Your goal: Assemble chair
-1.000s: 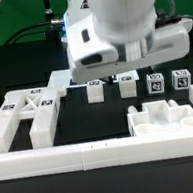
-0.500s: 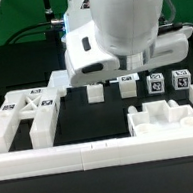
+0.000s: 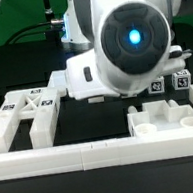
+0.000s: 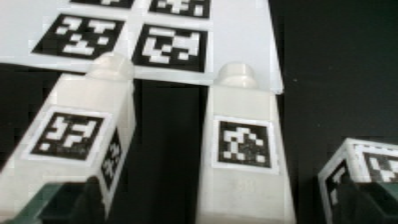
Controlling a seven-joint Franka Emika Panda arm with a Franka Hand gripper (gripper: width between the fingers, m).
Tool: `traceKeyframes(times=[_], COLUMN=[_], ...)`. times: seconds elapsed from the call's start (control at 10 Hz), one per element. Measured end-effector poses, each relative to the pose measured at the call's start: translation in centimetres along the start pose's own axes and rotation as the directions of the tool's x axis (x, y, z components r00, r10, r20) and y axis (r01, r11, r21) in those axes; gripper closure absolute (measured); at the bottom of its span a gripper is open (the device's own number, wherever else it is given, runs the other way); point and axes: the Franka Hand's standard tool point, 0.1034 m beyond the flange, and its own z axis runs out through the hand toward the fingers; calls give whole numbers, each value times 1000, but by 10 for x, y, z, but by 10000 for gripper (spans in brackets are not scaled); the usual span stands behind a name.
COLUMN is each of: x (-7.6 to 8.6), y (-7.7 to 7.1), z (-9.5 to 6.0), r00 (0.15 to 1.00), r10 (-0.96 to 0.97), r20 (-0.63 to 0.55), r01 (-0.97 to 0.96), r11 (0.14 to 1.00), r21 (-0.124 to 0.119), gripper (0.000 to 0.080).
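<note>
Hand (image 4: 196,216) hung spread wide and empty over two legs (image 4: 240,140), side by side, tips near the marker board (image 4: 178,45) edge, dark tabletop (image 4: 169,130) between.

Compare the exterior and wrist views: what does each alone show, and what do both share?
Only the exterior view: the large white robot housing, the white slotted plastic panel and the long white border rail. Only the wrist view: two white square plastic legs, tagged, side by side. Both: the black table and a small tagged white cube, possibly the same one.
</note>
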Motion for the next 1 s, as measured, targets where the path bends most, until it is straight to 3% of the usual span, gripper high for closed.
traceKeyframes(times=[0.5, 1.0], x=[11, 10], y=[-9, -7], z=[17, 30], r00=[998, 997], r10=[3, -5], r20=[-61, -81], r01=[-4, 4], r11=[1000, 1000], r21=[-16, -18], gripper=[150, 150])
